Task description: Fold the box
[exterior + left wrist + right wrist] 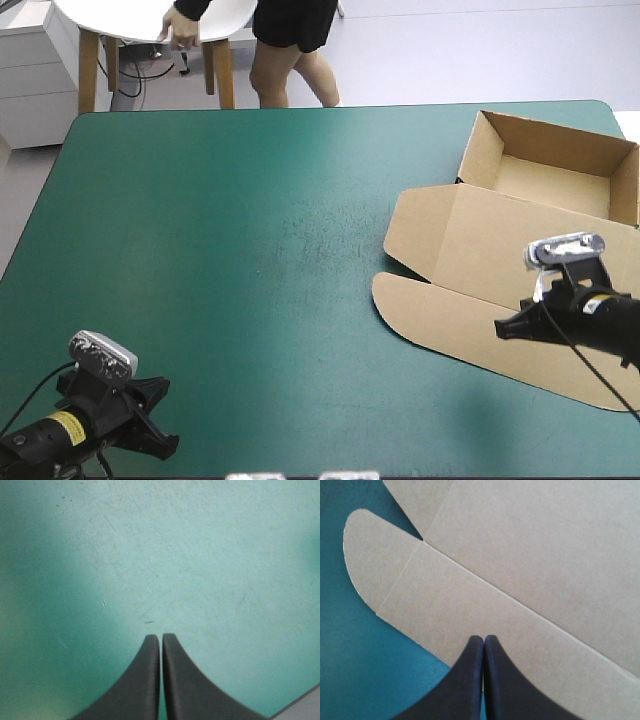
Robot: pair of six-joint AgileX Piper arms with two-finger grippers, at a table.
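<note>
Near-left corner of the table [250, 250]: left gripper [168, 443], low over the teal-green cover [200, 555]. Fingers [145, 680] pressed together into one pointed arch, only a hairline between them, nothing caught there. Under and ahead of the tips, bare cover with fine scratches (one short dark fleck just ahead of the point). Well apart from the box [480, 250].

Near-right side: right gripper [503, 328], likewise closed to a point and holding nothing. Sits over the nearest strip of the board, tips aimed toward the table's left. Not touching the board but held clear above it.

Box itself: brown board on the right half of the table, reaching from near the front edge to the far-right corner. Nearest part, a long flap [470, 610] lying flat, ending in a rounded ear [370, 560] toward the table's middle. Straight crease between that flap and the wide lid panel [545, 545] behind it, the lid flat on the cover too. Angled side flap [415, 225] at the lid's left end, with a narrow notch of teal-green between it and the rounded ear.

Farthest: the tray [530, 135], walls raised, open at the top, floor visible inside, back wall close to the table's far edge.
</note>
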